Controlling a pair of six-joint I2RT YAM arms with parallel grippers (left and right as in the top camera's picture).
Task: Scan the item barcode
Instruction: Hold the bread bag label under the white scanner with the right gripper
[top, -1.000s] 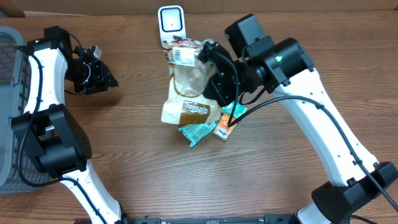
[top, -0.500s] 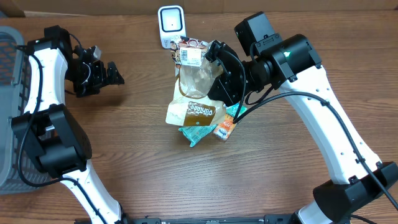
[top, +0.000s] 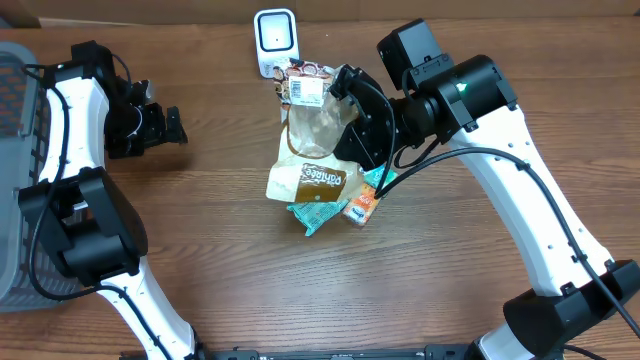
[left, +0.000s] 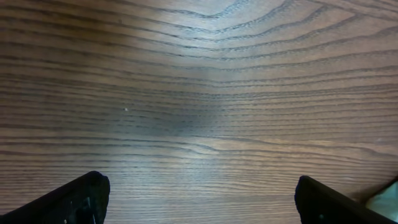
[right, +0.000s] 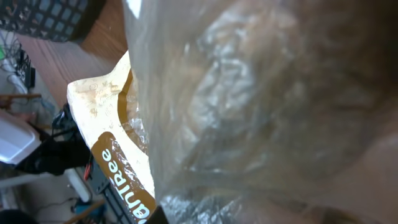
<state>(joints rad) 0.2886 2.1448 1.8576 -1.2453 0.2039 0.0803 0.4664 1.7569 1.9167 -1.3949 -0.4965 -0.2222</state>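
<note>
Right tool clamped together on the clear bag, holding it at 12 o'clock of the bench with its white barcode label just beside the scanner, at the scanner's 5 o'clock. Left tool has its jaws wide apart and empty over bare wood at 10 o'clock, near the basket. Progress: item gripped and presented at the scanner. The label looks turned upward rather than at the scanner face, so I judge the scan not confirmed – probably needs tilting. Teal packet and orange packet lie at the bag's 6 o'clock. Hidden: right fingertips behind the bag, right wrist view mostly blurry plastic, scanner readout unreadable – can't tell if the bag's bottom touches the bench.
</note>
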